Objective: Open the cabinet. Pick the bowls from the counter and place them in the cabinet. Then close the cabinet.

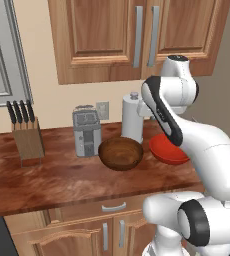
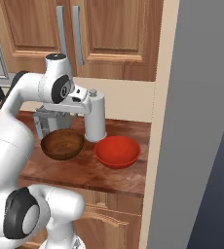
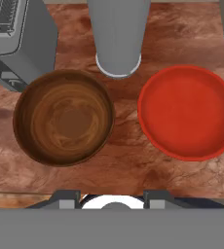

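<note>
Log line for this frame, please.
cabinet: shut | wooden bowl, red bowl: on counter, apart | gripper: above the bowls, holding nothing

My two base cameras looked forward and down from behind me, left and right, sharing the wooden bowl (image 1: 120, 153) (image 2: 62, 144); my hand camera hung close above the gap between that bowl (image 3: 64, 116) and the red one, facing straight down.
</note>
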Tool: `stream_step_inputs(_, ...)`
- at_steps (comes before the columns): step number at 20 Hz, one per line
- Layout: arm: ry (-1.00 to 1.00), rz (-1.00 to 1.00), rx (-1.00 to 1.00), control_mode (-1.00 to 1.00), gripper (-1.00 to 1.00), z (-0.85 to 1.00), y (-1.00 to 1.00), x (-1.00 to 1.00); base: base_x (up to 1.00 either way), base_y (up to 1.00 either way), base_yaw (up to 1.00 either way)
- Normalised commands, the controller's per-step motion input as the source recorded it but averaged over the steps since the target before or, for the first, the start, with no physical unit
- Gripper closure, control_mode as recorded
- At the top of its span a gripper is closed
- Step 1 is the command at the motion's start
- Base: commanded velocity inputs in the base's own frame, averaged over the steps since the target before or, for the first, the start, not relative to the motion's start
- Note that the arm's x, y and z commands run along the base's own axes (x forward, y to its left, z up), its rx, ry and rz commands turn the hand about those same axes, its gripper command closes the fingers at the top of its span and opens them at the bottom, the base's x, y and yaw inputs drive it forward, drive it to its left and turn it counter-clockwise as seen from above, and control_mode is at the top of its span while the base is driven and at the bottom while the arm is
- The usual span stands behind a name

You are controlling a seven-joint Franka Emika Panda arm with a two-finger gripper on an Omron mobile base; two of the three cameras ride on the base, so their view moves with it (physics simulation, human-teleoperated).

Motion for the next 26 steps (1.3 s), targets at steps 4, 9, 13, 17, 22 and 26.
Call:
stream_step_inputs(4,-0.1,0.0,-0.01,-1.0,-1.0,0.01,0.06,-0.35,0.0,0.0,0.0)
stream_step_inputs(9,-0.34,0.04,-0.08,-1.0,-1.0,0.22,0.06,-0.47,0.0,0.0,0.0)
stream_step_inputs(13,-0.36,0.11,-0.04,-1.0,-1.0,0.57,0.0,-0.23,0.0,0.0,0.0)
stream_step_inputs(17,-0.34,0.1,-0.01,-1.0,-1.0,0.77,0.0,-0.14,0.0,0.0,0.0)
stream_step_inputs(22,-0.22,0.08,0.0,-1.0,-1.0,0.67,0.0,-0.07,0.0,0.0,0.0)
stream_step_inputs(26,-0.25,0.01,-0.01,-1.0,-1.0,0.53,0.0,0.0,0.0,0.0,0.0)
